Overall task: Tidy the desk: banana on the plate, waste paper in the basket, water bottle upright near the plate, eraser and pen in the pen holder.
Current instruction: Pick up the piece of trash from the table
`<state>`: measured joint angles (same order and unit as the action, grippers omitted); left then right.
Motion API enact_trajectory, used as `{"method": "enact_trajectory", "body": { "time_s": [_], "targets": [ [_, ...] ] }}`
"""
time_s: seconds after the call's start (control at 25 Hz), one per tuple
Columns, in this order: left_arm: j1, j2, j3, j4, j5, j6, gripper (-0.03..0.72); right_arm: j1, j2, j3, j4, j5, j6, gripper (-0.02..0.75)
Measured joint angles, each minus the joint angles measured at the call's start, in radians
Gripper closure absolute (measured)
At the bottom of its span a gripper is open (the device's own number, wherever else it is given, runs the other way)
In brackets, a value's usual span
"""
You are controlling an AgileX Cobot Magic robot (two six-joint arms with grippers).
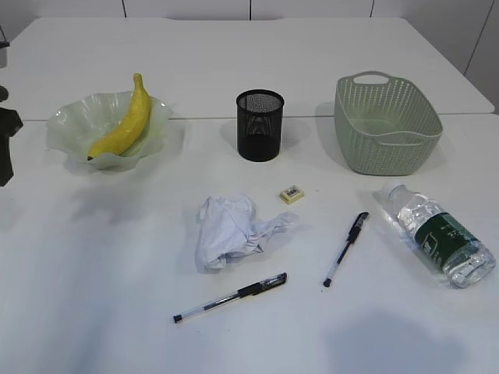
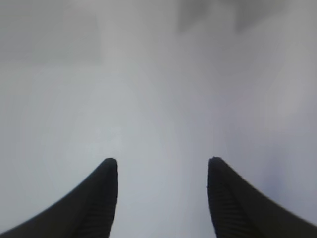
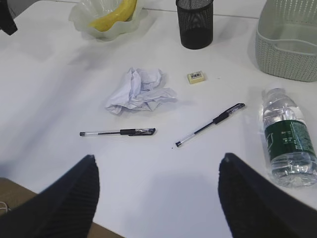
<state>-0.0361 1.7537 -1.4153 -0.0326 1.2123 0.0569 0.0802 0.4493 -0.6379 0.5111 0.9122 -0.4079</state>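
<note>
A: Start at the near edge of the table (image 1: 86, 312). What sits closest?

B: A pen (image 1: 231, 297) lies nearest the front edge, slanted, with its capped end toward the right. Just beyond it is the crumpled waste paper (image 1: 230, 231), and to the right a second pen (image 1: 346, 248) angled steeply toward the far side.

A: And the bottle?

B: The water bottle (image 1: 440, 244) lies on its side close to the right edge, cap pointing toward the far side, green label up. The small yellow eraser (image 1: 291, 193) rests between the paper and the black mesh pen holder (image 1: 260, 125), touching neither.

A: Farther back?

B: The pen holder stands upright mid-table. The pale green woven basket (image 1: 387, 125) stands toward the far right corner, and the ruffled glass plate (image 1: 66, 128) toward the far left, with the banana (image 1: 125, 123) lying inside it.

A: Where are the grippers?

B: The right gripper (image 3: 157, 188) hovers over the front edge, fingers spread wide apart and gripping nothing; in its wrist view both pens, the paper and the bottle lie beyond its fingertips, well apart from them. The left gripper (image 2: 162, 171) is also spread with nothing between its fingers, and its view shows only a blurred pale surface. In the exterior view just a dark part of the left arm (image 1: 6, 140) shows at the left edge, beside the plate.
</note>
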Motion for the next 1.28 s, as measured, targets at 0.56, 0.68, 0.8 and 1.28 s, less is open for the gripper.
{"method": "enact_trajectory", "body": {
  "time_s": [0.56, 0.68, 0.8, 1.28],
  "targets": [
    [0.000, -0.336, 0.281, -0.043, -0.100, -0.011, 0.280, 0.000, 0.000, 0.000, 0.000, -0.012, -0.029, 0.183],
    [0.000, -0.412, 0.335, -0.043, -0.110, -0.011, 0.281, 0.000, 0.000, 0.000, 0.000, -0.014, -0.029, 0.183],
    [0.000, -0.472, 0.392, -0.044, -0.125, -0.011, 0.284, 0.000, 0.000, 0.000, 0.000, -0.026, -0.029, 0.183],
    [0.000, -0.519, 0.460, -0.044, -0.156, -0.011, 0.287, 0.000, 0.173, -0.087, 0.000, -0.054, -0.081, 0.183]
  ]
}}
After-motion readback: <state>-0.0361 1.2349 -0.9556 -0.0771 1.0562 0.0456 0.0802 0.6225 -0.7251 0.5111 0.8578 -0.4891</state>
